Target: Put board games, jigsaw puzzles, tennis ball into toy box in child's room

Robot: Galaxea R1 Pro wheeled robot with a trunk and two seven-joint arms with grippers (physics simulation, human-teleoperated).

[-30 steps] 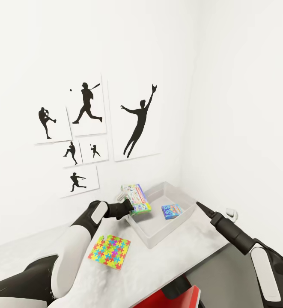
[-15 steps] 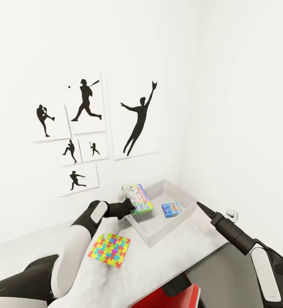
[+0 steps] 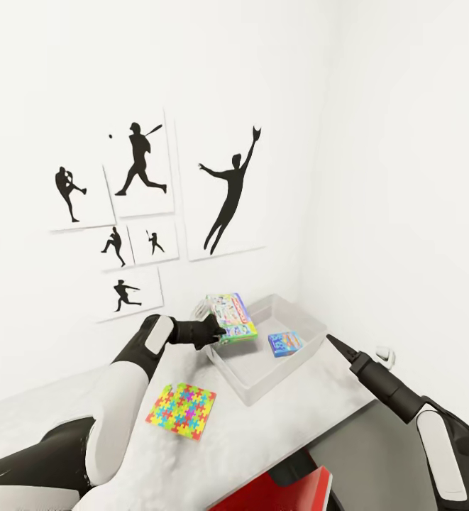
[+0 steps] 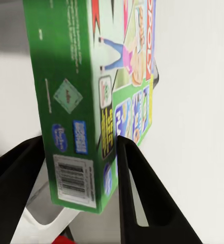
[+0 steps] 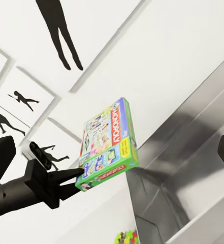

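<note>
Presently the left gripper [image 3: 220,332] is closed upon the green-edged board game [image 3: 232,318], its two dark fingers [image 4: 142,193] pressing opposite faces of the box near one short end, where a barcode label shows. The box is held clear of all surfaces, tilted, and hangs over the far-left side of the toy box [image 3: 252,387]. In the right wrist view the same board game [image 5: 108,145] is seen with its colourful printed lid facing the camera, lifted above the grey bin wall [image 5: 193,168].

The toy box is a pale grey open tray standing on the table [image 3: 262,440], set in the corner of the child's room where the two white walls meet. Inside the toy box, toward its right side, lies the blue board game [image 3: 285,344], resting at a slant.

One jigsaw puzzle [image 3: 181,411] lies flat on the table, in front of and to the left of the toy box, apart from it and touching nothing else.

The right gripper [image 3: 333,343] is held just beside the right end of the toy box, above the table; its fingers appear as a single dark point and grasp nothing visible, and whether they are parted cannot be told.

Baseball silhouette posters [image 3: 142,213] hang on the wall behind the toy box.
</note>
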